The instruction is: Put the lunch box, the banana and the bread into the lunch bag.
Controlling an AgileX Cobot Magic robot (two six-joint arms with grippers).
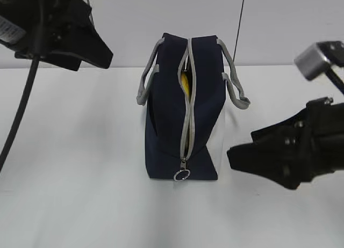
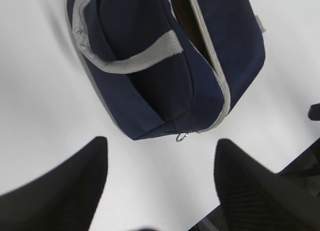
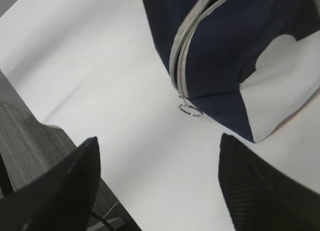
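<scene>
The navy lunch bag (image 1: 166,108) stands in the middle of the white table, its grey zipper band mostly drawn together, with a narrow gap near the top. A strip of yellow, the banana (image 1: 184,81), shows through that gap. The ring pull (image 1: 181,175) hangs at the bag's near end. The lunch box and the bread are hidden. My left gripper (image 1: 105,57) is open and empty, raised at the back left, away from the bag (image 2: 165,66). My right gripper (image 1: 234,157) is open and empty, raised at the right, off the bag's (image 3: 235,56) near corner.
Grey strap handles (image 1: 144,81) droop on both sides of the bag. A white side patch (image 3: 280,86) faces my right gripper. The table's edge (image 3: 75,141) shows in the right wrist view, with floor beyond. A black cable (image 1: 19,114) hangs at the left.
</scene>
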